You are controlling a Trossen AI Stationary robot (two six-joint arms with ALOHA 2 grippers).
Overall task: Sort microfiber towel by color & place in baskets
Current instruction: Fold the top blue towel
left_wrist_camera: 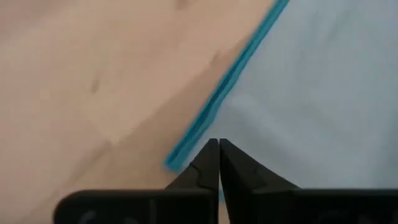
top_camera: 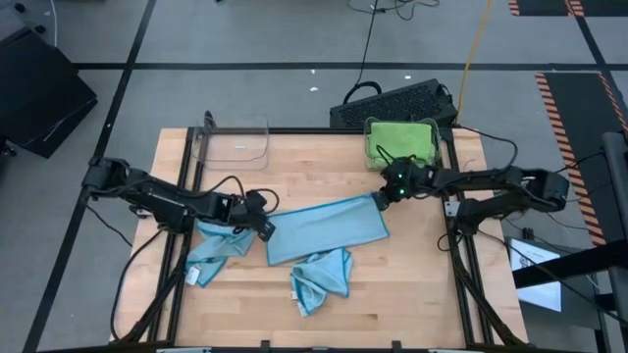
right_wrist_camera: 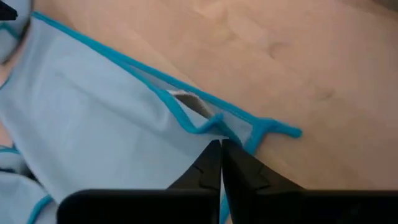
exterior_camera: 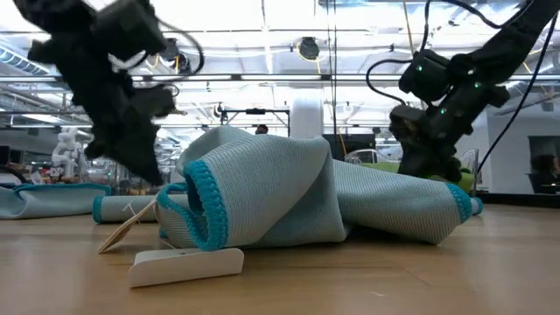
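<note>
A: Three blue towels on your table: a crumpled one (top_camera: pixel 321 278) nearest you, another (top_camera: pixel 218 247) bunched at the left, a flat one (top_camera: pixel 326 229) mid-table.

B: And your pincers?

A: Your left gripper (top_camera: pixel 265 230) is pinched shut on the flat towel's left corner, your right gripper (top_camera: pixel 379 200) on its right corner.

B: Baskets?

A: Farthest back: the clear one (top_camera: pixel 234 140) left, the other (top_camera: pixel 401 143) holding green towels (top_camera: pixel 402 137) right.

Bright even overhead light, soft shadows on the table (top_camera: pixel 412 294), ceiling strip glare behind, wrist views softly blurred
</note>
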